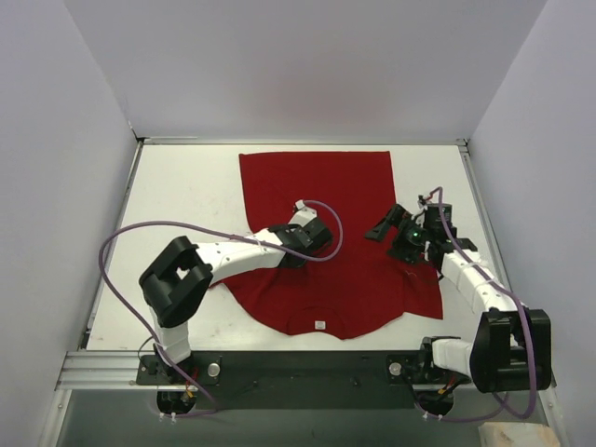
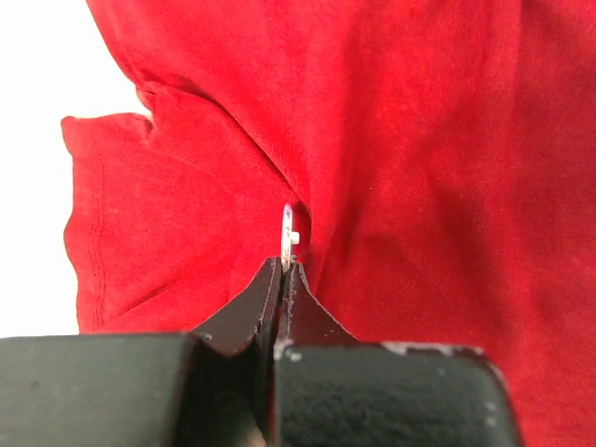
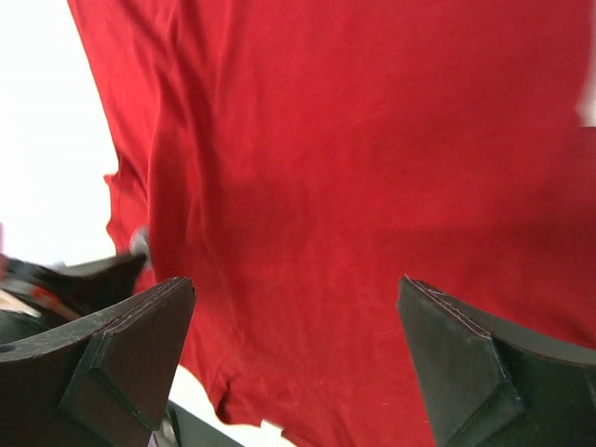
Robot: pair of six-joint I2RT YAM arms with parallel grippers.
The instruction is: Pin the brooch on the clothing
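Here, nearest the viewer, both arm bases stand on a dark mounting plate [image 1: 307, 371] at the near edge of the white table [image 1: 186, 196]. Just beyond the plate lies the collar of the red T-shirt [image 1: 345, 186]. Its small white label [image 1: 319, 325] faces the arms and its straight hem lies toward the far wall. The garment is spread on the table, with slight folds about the sleeves.

The left gripper [image 2: 282, 272] reaches over the shirt's left half, close to the sleeve on that side. Its jaws are pressed together with no gap visible. Between their tips they pinch the brooch [image 2: 288, 237], a thin silvery piece seen edge-on with a short stub on one side. The brooch appears next to a crease of the red fabric. Whether it pierces the cloth, only rests against it or is held clear of it cannot be told.

The right gripper [image 3: 296, 289] hangs above the shirt's right side, near the other sleeve and well apart from the left gripper. Its jaws are spread wide and hold nothing; mostly red fabric shows between the two dark fingers [image 3: 130, 345]. At the left edge of the right wrist view a dark, blurred shape shows, too indistinct to identify.

Farther off, the shirt's body runs on to the hem, with bare table on either side of it.
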